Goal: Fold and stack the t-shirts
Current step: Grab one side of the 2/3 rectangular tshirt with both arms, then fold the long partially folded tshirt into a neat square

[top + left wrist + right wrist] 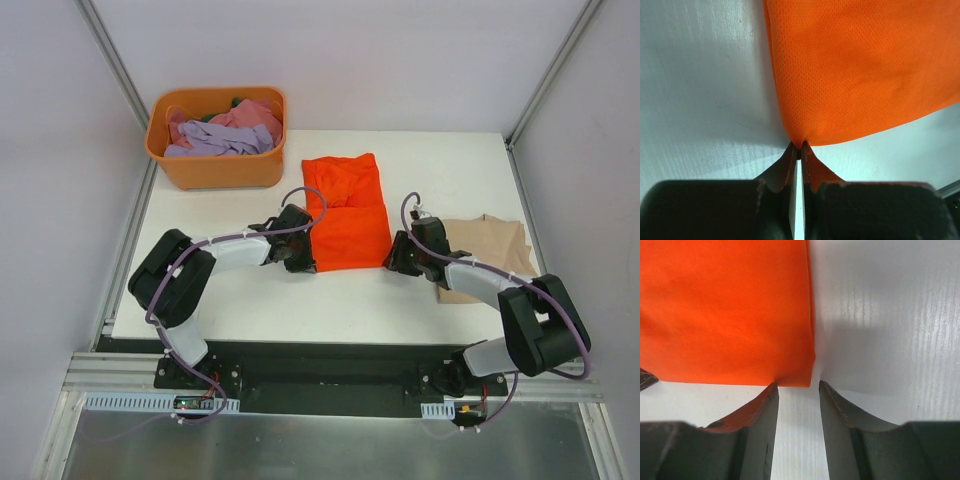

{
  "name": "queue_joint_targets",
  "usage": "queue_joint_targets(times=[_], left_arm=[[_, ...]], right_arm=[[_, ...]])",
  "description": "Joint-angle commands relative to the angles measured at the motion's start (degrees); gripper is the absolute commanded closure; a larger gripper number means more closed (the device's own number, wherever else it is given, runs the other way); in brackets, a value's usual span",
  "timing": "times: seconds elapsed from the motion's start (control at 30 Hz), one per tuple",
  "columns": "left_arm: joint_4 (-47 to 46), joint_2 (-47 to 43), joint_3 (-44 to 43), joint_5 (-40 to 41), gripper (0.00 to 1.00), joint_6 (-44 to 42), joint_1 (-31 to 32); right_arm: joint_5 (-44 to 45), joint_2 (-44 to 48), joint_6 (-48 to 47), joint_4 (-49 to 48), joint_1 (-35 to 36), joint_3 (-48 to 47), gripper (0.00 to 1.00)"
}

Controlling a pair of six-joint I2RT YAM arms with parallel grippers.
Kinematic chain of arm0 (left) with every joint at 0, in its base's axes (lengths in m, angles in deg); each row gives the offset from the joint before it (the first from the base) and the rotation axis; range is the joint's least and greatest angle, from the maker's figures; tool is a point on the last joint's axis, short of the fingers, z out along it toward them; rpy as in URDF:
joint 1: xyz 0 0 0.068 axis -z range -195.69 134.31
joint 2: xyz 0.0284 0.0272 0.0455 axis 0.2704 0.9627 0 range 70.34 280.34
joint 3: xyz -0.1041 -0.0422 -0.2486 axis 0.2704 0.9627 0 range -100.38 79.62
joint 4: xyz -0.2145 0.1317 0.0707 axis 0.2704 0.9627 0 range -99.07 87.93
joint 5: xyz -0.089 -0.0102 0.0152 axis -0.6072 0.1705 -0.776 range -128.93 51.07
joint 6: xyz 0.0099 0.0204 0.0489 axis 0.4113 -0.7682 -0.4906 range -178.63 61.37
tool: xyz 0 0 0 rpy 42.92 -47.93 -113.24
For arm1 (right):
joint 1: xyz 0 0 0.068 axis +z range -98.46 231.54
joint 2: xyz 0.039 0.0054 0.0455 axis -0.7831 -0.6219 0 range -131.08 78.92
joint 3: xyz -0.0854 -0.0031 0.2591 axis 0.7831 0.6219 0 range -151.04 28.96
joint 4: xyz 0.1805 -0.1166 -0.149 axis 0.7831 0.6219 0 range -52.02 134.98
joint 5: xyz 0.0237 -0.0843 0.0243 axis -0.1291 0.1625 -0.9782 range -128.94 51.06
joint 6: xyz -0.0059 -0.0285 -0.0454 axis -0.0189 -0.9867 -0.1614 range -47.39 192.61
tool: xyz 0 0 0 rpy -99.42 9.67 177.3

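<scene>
A bright orange t-shirt (345, 210) lies folded lengthwise in the middle of the table. My left gripper (303, 262) sits at its near left corner. In the left wrist view this gripper (800, 146) is shut, pinching that corner of the orange cloth (860, 70). My right gripper (393, 258) is at the near right corner. In the right wrist view its jaws (797, 386) stand apart, the tips just reaching the orange shirt's (725, 310) hem, with nothing clamped. A tan t-shirt (495, 245) lies flat on the right, partly under my right arm.
An orange plastic tub (218, 172) stands at the back left of the white table (250, 300); it holds lilac (215, 140) and pink (250, 118) shirts. Grey walls and metal posts close in the sides.
</scene>
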Motion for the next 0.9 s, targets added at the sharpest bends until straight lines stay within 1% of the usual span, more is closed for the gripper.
queue_joint_targets(times=[0.0, 0.03, 0.13, 0.2, 0.3, 0.33, 0.43, 0.53, 0.67, 0.8, 0.87], left_arm=[[0.4, -0.9, 1.1, 1.4, 1.0, -0.9, -0.1], [0.4, -0.9, 1.0, 1.5, 1.0, -0.9, -0.1], [0.4, -0.9, 1.0, 1.8, 1.0, -0.7, -0.1], [0.4, -1.5, 1.4, 1.8, 1.0, -0.4, -0.1], [0.4, -3.1, 2.4, 2.9, 1.0, -0.6, -0.1], [0.5, -3.7, 2.7, 3.1, 1.0, -0.8, -0.1], [0.6, -7.2, 3.6, 2.3, 1.0, -1.8, 0.0], [0.9, -12.4, 6.3, 2.3, 1.0, -2.0, 0.7], [2.5, -21.3, 10.9, 1.8, 1.0, -1.6, 1.9], [4.3, -30.4, 14.9, -1.3, 1.0, -0.4, 3.5], [5.9, -36.0, 16.7, -1.2, 1.0, 0.5, 5.2]], right_arm=[[0.5, -2.5, 0.7, -0.8, 0.0, -1.8, 0.61], [0.3, -3.2, 1.1, -0.7, -0.1, -2.2, 0.63], [-0.1, -4.2, 1.8, -1.1, 0.3, -2.5, 0.75], [1.1, -3.3, 1.6, -1.6, 0.9, -2.1, 0.82], [1.7, -1.3, 0.3, -2.7, 1.2, -1.1, 0.97], [1.5, -0.4, -0.2, -2.7, 1.2, -0.8, 0.99], [0.2, 4.2, -2.8, 2.1, 1.7, -1.4, 0.99], [0.5, 10.4, -3.4, 10.2, 2.5, -1.9, 0.99], [-7.3, 18.7, -3.0, 16.8, 3.5, -0.9, 0.99], [-15.4, 27.0, -3.5, 26.5, 5.4, -2.2, 0.99], [-19.2, 30.3, -3.7, 31.3, 6.6, -3.2, 0.99]])
